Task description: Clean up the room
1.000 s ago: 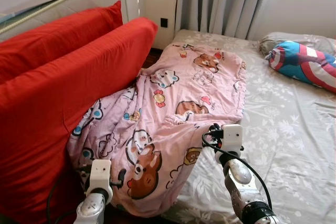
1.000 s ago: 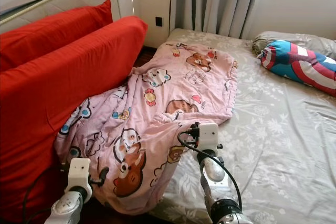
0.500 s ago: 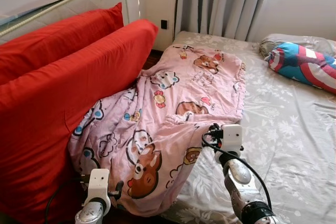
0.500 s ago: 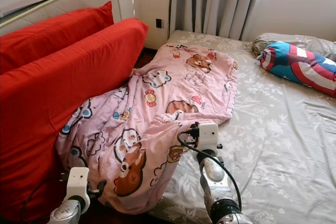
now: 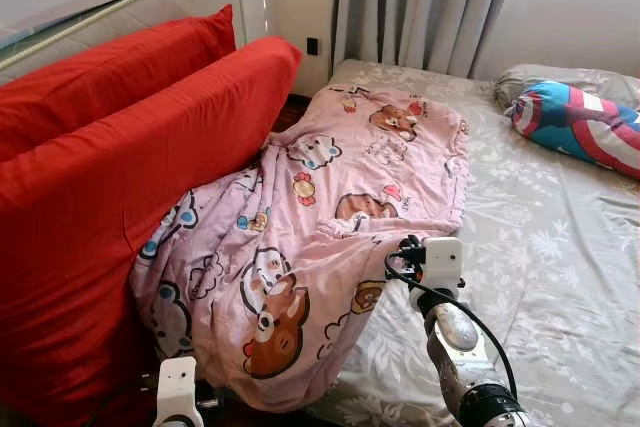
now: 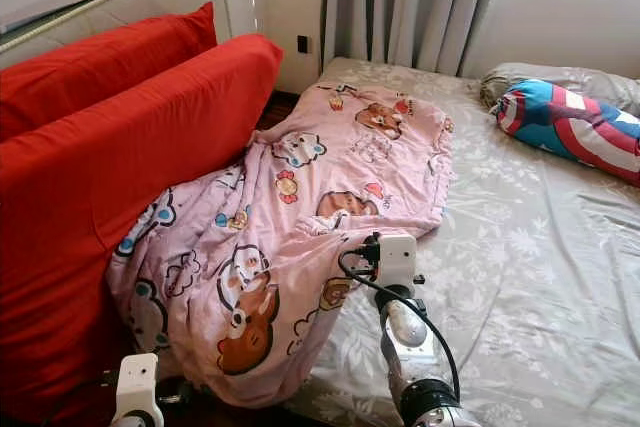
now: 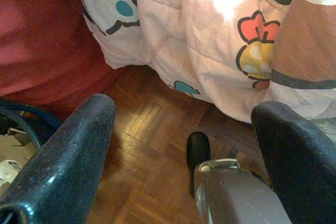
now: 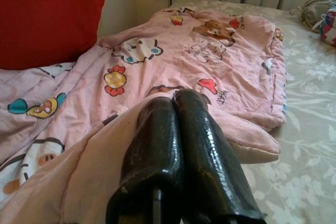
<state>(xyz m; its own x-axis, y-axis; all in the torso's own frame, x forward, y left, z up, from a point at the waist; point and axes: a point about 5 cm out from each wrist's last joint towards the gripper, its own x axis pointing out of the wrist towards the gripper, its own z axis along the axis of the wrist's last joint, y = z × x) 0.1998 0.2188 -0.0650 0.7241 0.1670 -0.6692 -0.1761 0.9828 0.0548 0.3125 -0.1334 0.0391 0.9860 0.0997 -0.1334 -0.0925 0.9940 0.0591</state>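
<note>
While I am scanning from the left, I am noting the red cushions [image 5: 120, 147] standing against the bed's left side, with the pink cartoon blanket [image 5: 330, 217] slumping off the mattress edge between them and the grey floral sheet [image 5: 560, 277]. My left gripper [image 7: 184, 145] is hanging low at the blanket's drooping corner, fingers spread wide and holding nothing; the hem is lying just ahead of it, above the parquet floor [image 7: 147, 150]. The blanket's long axis is running away from me, from that hanging corner up toward the curtains [image 5: 430, 7]. My right gripper [image 8: 176, 129] is sitting at the blanket's near right edge, fingers pressed together, apparently pinching a fold of the fabric. Judging by this, the right arm is nearer to the body of the blanket, and any pull needs to go rightward onto the mattress. The striped pillow [image 5: 580, 127] is lying well apart, far right.
</note>
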